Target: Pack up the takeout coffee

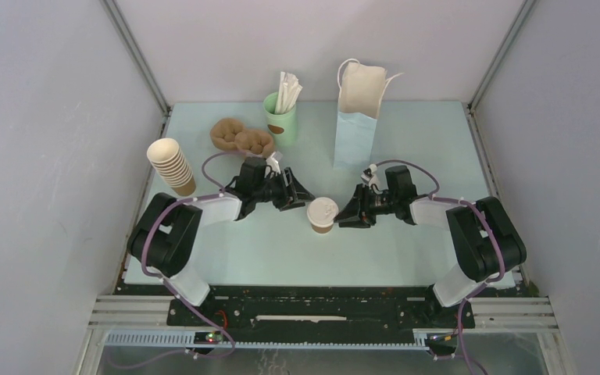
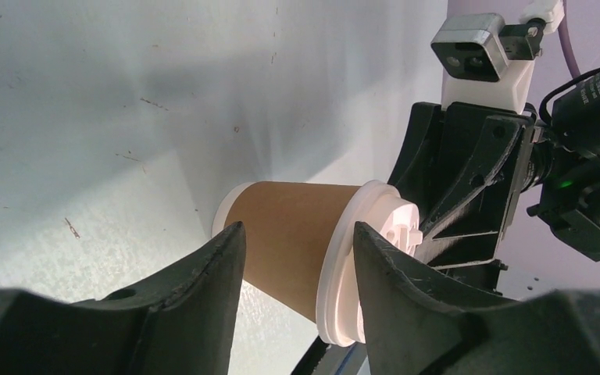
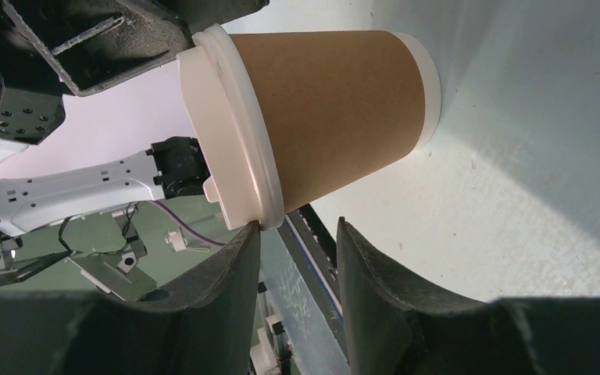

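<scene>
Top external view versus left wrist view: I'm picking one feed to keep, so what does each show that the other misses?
Only top external: the paper bag, the stacked cups and the mint-green cup.
Only left wrist: the left gripper seen from behind with its jaws open, and the lid rim up close.
Both: the takeout coffee and the right gripper beside it.

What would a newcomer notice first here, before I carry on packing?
The lidded brown coffee cup stands mid-table, hemmed in by the left gripper and the right gripper, both open and neither clamped on it. Behind it, toward the far edge, a tall paper bag stands upright with its mouth open.
</scene>
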Robot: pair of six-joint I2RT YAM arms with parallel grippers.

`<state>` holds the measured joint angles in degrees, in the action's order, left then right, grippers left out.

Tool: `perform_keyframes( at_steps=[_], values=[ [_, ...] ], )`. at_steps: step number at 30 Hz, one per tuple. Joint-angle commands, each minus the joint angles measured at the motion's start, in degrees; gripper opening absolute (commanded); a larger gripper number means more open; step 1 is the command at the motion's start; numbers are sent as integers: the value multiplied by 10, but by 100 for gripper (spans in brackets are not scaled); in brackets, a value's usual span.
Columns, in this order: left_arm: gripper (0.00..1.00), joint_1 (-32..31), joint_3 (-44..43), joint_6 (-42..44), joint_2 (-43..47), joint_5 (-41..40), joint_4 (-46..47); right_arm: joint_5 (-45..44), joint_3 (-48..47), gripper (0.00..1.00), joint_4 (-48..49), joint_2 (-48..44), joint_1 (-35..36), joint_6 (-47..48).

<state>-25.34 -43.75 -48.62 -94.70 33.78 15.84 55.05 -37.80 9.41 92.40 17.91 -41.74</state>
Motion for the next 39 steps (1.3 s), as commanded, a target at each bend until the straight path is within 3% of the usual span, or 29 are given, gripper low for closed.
perform_keyframes(
  at_steps=[1, 9, 23, 30, 39],
  values=[
    [56, -26, 36, 25, 5, -37, -44, -104, 2, 48, -29, 14, 8, 9],
    [54, -33, 90, 22, 16, -82, -39, -158, 2, 49, -59, 23, 13, 15],
    [52, -44, 128, 23, -1, -116, -23, -184, 4, 49, -32, 66, 19, 21],
    [55, -44, 51, 42, 52, -119, -91, -136, -17, 52, -26, 16, 31, 24],
    [61, -34, -54, 80, 54, -135, -181, -108, -45, 57, -43, -19, 30, 22]
  ],
)
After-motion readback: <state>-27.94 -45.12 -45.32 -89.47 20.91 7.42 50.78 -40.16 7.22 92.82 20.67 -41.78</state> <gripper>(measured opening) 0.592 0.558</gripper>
